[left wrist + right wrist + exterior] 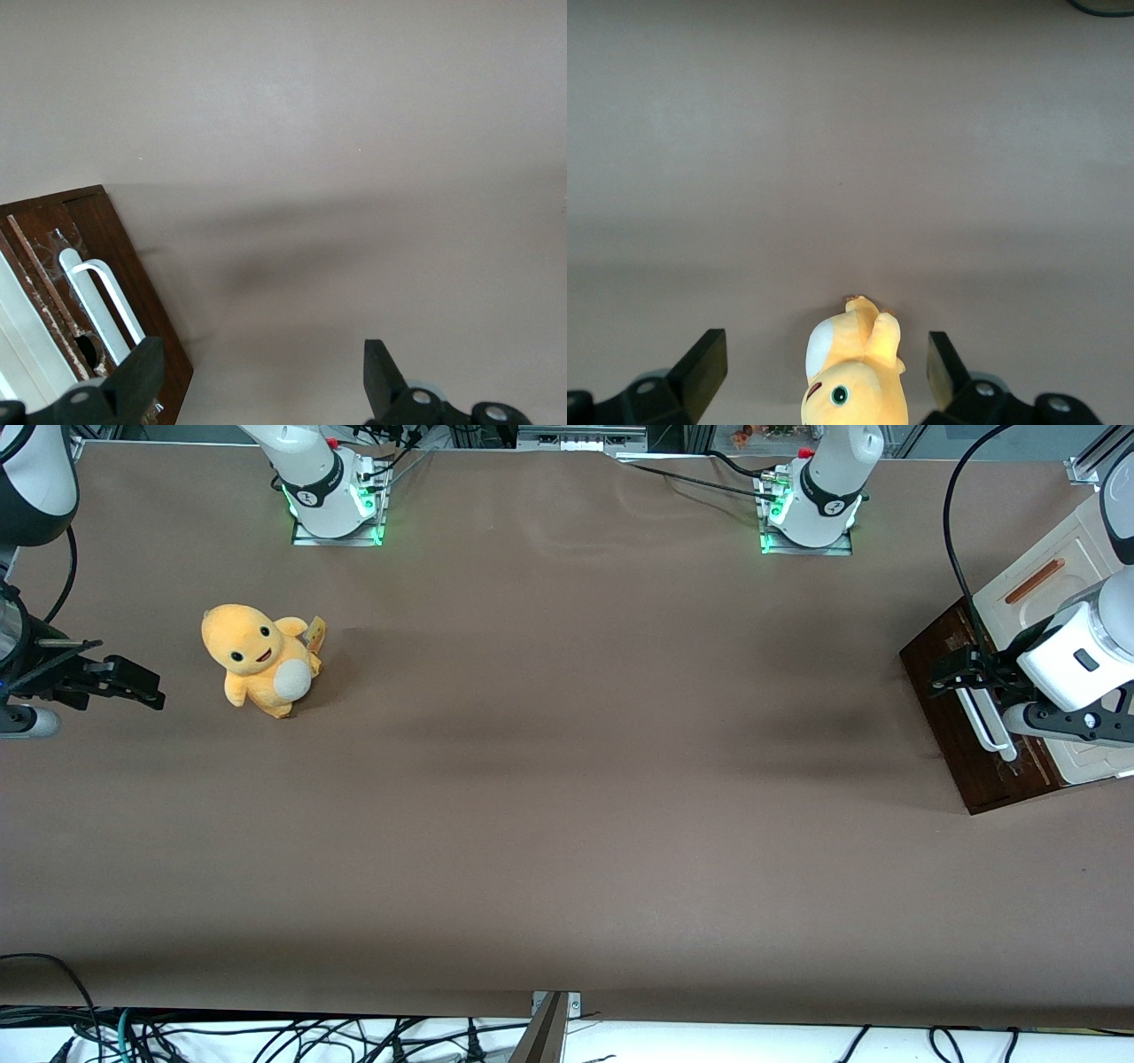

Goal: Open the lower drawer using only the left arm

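The lower drawer shows its dark brown wooden front at the working arm's end of the table. A long white bar handle runs along that front. The front meets the cabinet's white top with no gap showing. The left arm's black gripper hangs open in front of the drawer, over the end of the handle that is farther from the front camera. In the left wrist view the gripper holds nothing. One finger overlaps the drawer front beside the handle. The other finger is over bare table.
The cabinet's white top has a brown slot in it. A yellow plush toy stands toward the parked arm's end of the table and also shows in the right wrist view. Brown table covering spreads between them. A black cable loops above the cabinet.
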Controlling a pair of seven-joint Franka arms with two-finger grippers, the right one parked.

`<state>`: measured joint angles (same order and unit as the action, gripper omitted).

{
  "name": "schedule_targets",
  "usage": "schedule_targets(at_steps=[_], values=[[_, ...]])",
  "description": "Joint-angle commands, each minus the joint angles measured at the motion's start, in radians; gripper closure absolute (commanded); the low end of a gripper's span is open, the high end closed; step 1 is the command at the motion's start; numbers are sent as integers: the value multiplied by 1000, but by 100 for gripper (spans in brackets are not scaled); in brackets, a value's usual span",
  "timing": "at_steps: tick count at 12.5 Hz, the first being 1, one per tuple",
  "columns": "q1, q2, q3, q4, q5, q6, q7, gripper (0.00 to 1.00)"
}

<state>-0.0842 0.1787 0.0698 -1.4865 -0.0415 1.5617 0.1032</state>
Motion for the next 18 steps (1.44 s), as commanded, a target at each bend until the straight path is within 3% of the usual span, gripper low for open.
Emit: schedule_targets(at_steps=[1,7,13,18], values=[[1,-19,1,-17,2,0,16,0],[3,-16,2,-20,2,-2,-11,0],[-21,117,-11,-47,12,-5,-422,0],[-63,315,-140,-116,478,-5,-707,0]])
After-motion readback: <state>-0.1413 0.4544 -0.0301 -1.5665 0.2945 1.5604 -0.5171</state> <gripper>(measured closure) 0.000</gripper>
